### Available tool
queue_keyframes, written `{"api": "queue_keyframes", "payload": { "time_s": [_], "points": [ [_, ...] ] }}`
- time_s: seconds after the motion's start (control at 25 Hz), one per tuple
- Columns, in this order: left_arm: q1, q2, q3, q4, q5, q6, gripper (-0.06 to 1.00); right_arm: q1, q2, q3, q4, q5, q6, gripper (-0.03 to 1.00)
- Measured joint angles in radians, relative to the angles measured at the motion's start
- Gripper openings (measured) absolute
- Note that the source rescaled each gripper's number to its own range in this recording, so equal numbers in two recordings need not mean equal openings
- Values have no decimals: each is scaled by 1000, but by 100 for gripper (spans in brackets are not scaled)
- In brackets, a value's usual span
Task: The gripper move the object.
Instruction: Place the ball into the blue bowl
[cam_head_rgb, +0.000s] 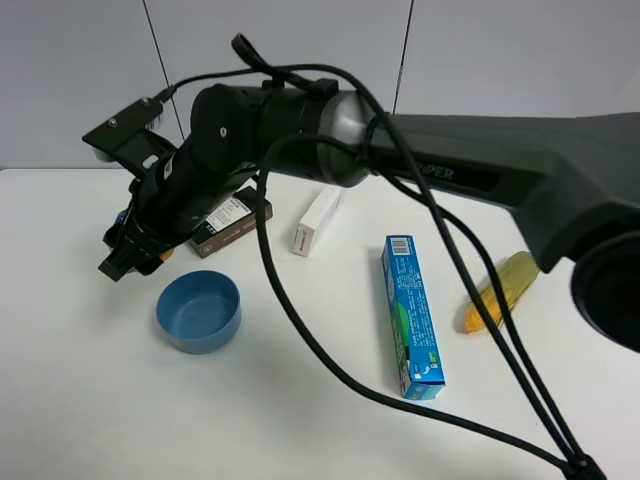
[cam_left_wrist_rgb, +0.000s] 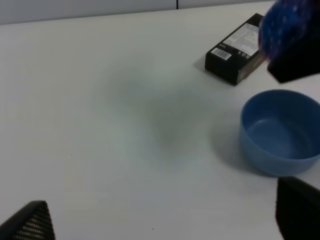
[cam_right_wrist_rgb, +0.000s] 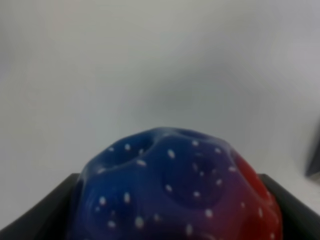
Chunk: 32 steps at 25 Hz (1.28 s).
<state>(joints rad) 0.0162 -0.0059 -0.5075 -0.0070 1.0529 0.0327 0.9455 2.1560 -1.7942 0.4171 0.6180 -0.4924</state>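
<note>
The bumpy ball (cam_right_wrist_rgb: 175, 195) shows dark blue, purple and red with pale specks, and fills the right wrist view between the two black jaws. My right gripper (cam_head_rgb: 130, 250) reaches across to the left side of the table and is shut on the ball, holding it just above and behind the blue bowl (cam_head_rgb: 200, 335). In the exterior view only small blue and orange patches of the ball (cam_head_rgb: 165, 254) show under the arm. The left wrist view shows the ball (cam_left_wrist_rgb: 285, 25) as a blur beside the bowl (cam_left_wrist_rgb: 280, 132). My left gripper (cam_left_wrist_rgb: 165, 220) is open and empty.
A black box (cam_head_rgb: 232, 222) lies behind the bowl and also shows in the left wrist view (cam_left_wrist_rgb: 235, 50). A white box (cam_head_rgb: 317, 222), a long blue carton (cam_head_rgb: 411, 315) and a yellow-green corn cob (cam_head_rgb: 500, 290) lie to the right. Black cables hang from the robot's arm above the table.
</note>
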Motion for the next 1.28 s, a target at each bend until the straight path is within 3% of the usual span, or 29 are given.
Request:
{"api": "queue_keyframes", "payload": {
  "time_s": [0.28,0.48,0.84,1.28],
  "points": [
    [0,0,0,0,0,0,100,0,74,0,-72,14,18,1],
    [0,0,0,0,0,0,100,0,102,0,-126,89,44,1],
    [0,0,0,0,0,0,100,0,105,0,-214,96,104,1],
    [0,0,0,0,0,0,100,0,105,0,-229,95,134,1]
  ]
}}
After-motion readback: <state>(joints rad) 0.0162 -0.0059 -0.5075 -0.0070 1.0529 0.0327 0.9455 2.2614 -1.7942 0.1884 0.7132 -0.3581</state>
